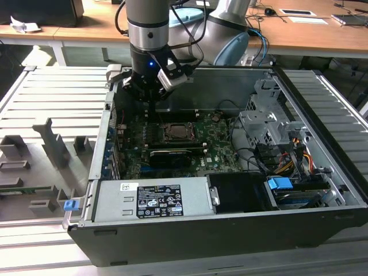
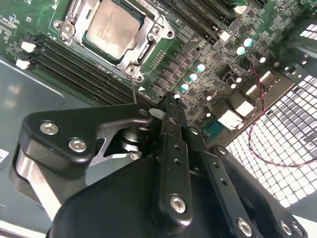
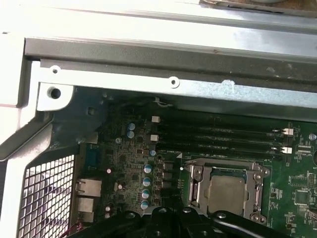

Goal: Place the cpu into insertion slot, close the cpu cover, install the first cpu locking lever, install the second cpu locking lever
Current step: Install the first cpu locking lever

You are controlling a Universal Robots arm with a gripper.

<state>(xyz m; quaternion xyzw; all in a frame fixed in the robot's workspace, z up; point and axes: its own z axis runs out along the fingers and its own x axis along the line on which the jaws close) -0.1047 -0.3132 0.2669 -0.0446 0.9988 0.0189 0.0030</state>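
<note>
Fingers (image 2: pixel 171 144) of your gripper (image 2: pixel 166 102) are clenching together on nothing, hovering just beside the insertion slot (image 2: pixel 148 47), where the cpu (image 2: pixel 111 27) is sitting, near the middle of the motherboard (image 1: pixel 219 152).

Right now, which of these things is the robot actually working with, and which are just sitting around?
Part of the job: cpu, seated in the insertion slot; cpu cover framing it; gripper.

Just lying about: memory slots; power supply; expansion card; grey tray beside the case.
</note>
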